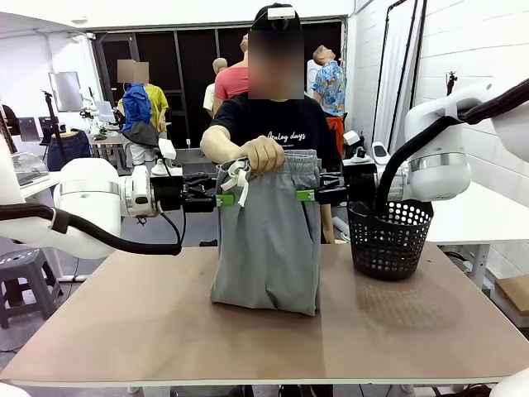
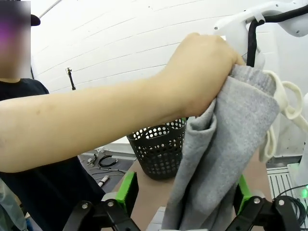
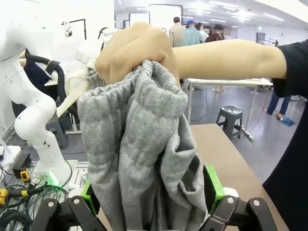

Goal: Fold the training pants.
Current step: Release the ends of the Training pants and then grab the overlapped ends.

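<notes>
Wide and brown, the table (image 1: 124, 314) carries the lower end of the training pants (image 1: 266, 240). Their bunched legs rest on it, while the person's hand (image 1: 263, 154) holds the waistband up in the air, gripping it at the middle. A white drawstring (image 1: 240, 178) dangles on the side nearer the left arm. The left fingers (image 1: 225, 199) stand at one edge of the cloth just under the waistband, and the right fingers (image 1: 306, 195) at the opposite edge. Both pairs are spread wide and clamp nothing. In each wrist view the grey fabric hangs down between that arm's two fingers (whether it brushes either one I cannot tell). The step looks like taking the pants over from the hand. Each pair should close at its side edge just below the gathered elastic, catching every layer and leaving the drawstring out. A black basket (image 1: 388, 240) stands on the table near the right arm.
</notes>
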Controlling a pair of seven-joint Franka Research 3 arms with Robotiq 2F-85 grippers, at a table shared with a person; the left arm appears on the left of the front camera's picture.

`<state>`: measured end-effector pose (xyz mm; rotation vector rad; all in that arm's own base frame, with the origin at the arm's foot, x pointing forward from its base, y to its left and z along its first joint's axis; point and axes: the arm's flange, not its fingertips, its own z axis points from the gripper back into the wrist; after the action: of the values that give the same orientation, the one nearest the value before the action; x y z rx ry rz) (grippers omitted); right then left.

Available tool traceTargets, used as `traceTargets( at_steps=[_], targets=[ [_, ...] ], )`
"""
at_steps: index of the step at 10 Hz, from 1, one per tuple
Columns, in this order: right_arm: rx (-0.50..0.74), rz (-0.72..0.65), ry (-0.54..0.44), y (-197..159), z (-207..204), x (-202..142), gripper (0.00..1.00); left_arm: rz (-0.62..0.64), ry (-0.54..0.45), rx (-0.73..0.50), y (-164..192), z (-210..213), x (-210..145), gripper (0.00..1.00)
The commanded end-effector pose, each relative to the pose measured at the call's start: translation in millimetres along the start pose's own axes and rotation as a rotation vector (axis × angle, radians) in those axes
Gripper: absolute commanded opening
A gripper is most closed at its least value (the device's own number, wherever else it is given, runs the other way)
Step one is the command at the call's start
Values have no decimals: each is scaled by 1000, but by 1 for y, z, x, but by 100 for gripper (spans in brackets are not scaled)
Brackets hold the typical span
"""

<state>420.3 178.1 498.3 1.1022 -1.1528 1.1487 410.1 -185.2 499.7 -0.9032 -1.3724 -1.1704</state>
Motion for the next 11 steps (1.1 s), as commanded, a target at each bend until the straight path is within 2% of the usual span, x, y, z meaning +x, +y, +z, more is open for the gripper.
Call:
traceTargets(
  at_steps=[1, 7, 11],
  targets=[
    [28, -5, 9, -10, -8, -1, 100, 14, -8, -20, 13, -6, -3, 100],
    [13, 3, -27, -26, -19, -30, 100, 93, 24, -167, 5, -19, -19, 100],
    [23, 15, -45, -32, -33, -38, 100, 107, -19, -154, 13, -33, -23, 100]
  ],
)
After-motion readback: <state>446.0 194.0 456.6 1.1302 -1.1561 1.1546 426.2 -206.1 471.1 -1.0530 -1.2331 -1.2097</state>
